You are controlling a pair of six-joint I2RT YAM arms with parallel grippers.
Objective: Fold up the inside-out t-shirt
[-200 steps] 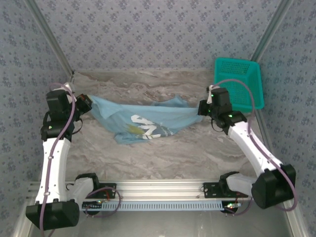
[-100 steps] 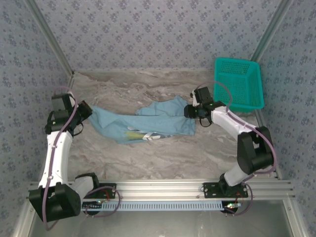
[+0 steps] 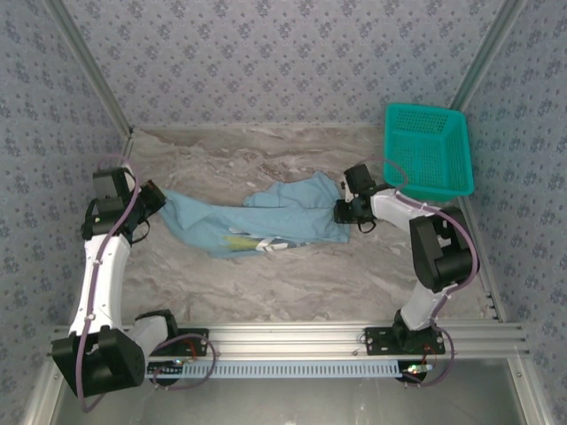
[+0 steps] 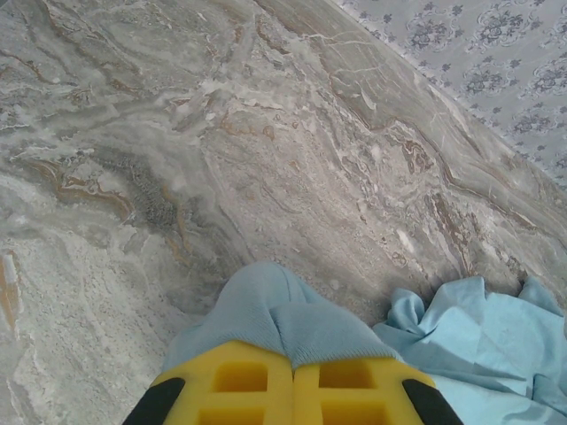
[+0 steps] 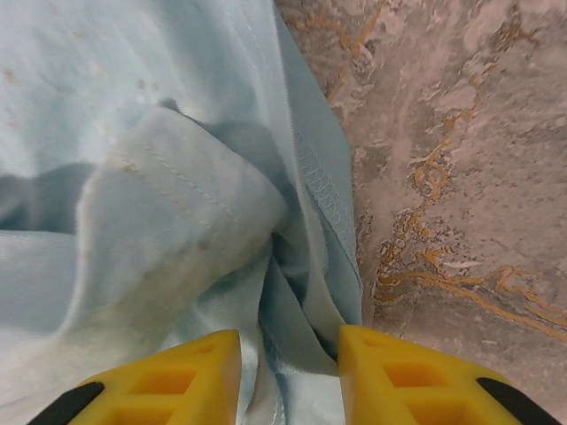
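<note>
One blue t-shirt (image 3: 266, 221) lies crumpled on the table (image 3: 266, 283), long side running 9 to 3 o'clock. Left gripper (image 4: 292, 359) pinches its 9 o'clock end tight; right gripper (image 5: 288, 350) has let go, fingers apart over the 3 o'clock end

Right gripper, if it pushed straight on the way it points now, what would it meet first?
The right gripper, jaws apart, would probably run into the bunched light blue cotton t-shirt lying right ahead; depth is hard to judge.

- My left gripper (image 3: 156, 197) sat at the left end of the crumpled t-shirt (image 3: 266, 221).
- My right gripper (image 3: 342, 211) sat at its right edge.
- The teal basket (image 3: 427, 150) stood at the far right.
</note>
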